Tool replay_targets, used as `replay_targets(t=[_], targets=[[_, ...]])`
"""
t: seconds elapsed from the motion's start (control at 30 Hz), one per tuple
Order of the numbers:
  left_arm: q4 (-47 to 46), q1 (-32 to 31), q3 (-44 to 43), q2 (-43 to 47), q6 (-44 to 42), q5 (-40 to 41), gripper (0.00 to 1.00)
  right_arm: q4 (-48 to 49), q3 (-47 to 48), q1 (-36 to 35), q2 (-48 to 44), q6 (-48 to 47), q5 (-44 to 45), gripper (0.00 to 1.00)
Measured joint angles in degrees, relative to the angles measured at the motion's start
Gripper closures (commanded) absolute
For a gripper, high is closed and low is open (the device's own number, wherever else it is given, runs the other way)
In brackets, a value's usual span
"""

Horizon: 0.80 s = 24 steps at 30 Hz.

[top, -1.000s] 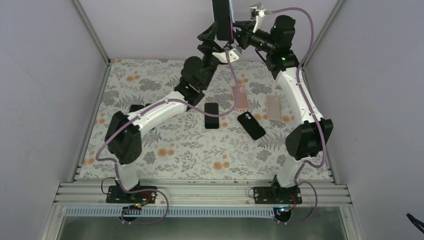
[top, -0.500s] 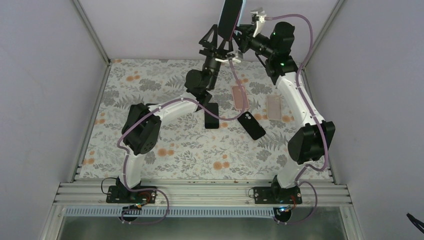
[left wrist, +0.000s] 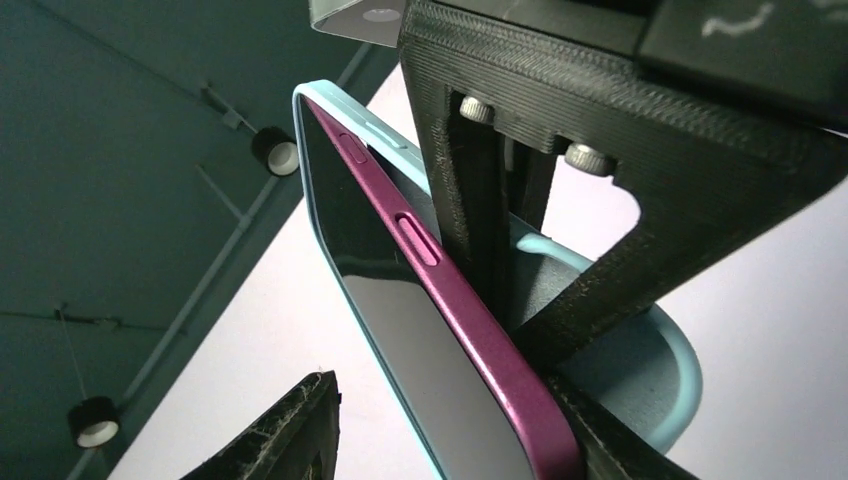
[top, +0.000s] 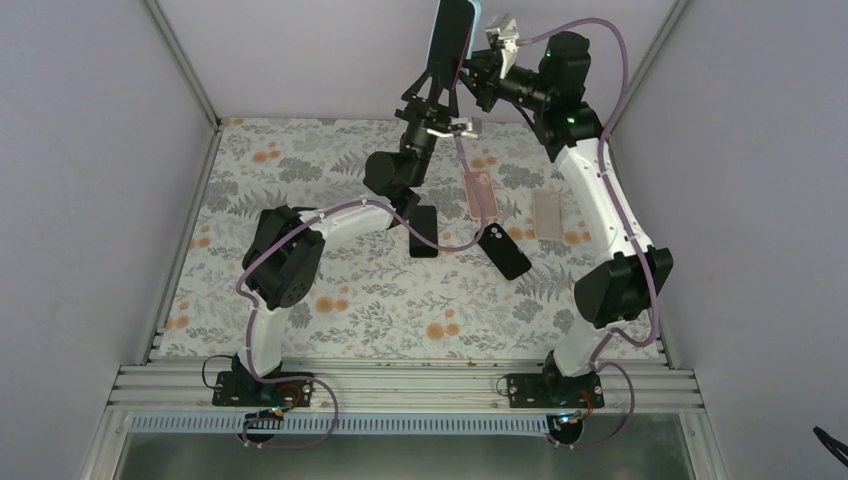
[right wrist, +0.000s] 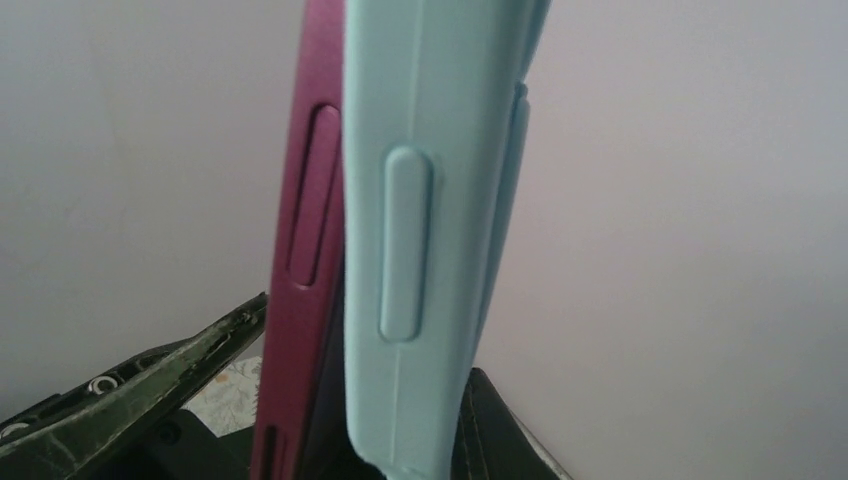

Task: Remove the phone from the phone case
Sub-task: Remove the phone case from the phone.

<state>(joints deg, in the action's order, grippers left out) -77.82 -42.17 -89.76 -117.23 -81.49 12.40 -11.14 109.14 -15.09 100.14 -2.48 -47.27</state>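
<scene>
Since a second ago both arms have tilted the phone (top: pixel 452 32) high above the desk's far edge. The left end effector (top: pixel 437 88) is closing on it; its magenta edge now stands clear of the case (right wrist: pixel 420 230), so separation has begun. The right end effector (top: pixel 484 62) is gripping.

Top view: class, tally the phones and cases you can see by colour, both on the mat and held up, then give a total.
Black, on the mat: 2
Pink, on the mat: 2
Held up: magenta phone 1, light blue case 1
Total: 6
</scene>
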Motion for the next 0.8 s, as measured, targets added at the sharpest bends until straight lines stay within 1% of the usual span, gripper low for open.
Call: replay_targets(t=[0.2, 0.27, 0.37, 0.47, 0.63, 0.73, 0.8], targets=[[-1.8, 0.0, 0.0, -0.1, -3.9, -1.4, 0.53, -2.7, 2.3, 0.2, 1.0, -6.9, -2.7, 0.97], [-2.2, 0.0, 0.0, -0.1, -5.2, -1.4, 0.58, -4.4, 4.1, 0.2, 2.0, -9.8, -3.8, 0.97], [-1.7, 0.0, 0.2, -0.1, -7.9, -1.6, 0.63, -6.6, 5.5, 0.2, 3.0, -14.1, -5.0, 0.97], [-1.8, 0.1, 1.5, -0.1, -9.8, -1.6, 0.69, -8.1, 5.6, 0.3, 3.5, -17.0, -5.9, 0.97], [-1.7, 0.2, 3.1, -0.1, -11.8, -1.8, 0.78, -9.7, 5.5, 0.7, 4.3, -17.6, -7.0, 0.97], [-2.0, 0.2, 3.9, -0.1, -12.2, -1.9, 0.85, -9.9, 5.0, 0.9, 4.4, -17.6, -7.6, 0.97], [-2.1, 0.2, 4.4, -0.1, -12.3, -2.0, 0.88, -10.2, 4.7, 0.9, 4.4, -17.6, -7.6, 0.97]])
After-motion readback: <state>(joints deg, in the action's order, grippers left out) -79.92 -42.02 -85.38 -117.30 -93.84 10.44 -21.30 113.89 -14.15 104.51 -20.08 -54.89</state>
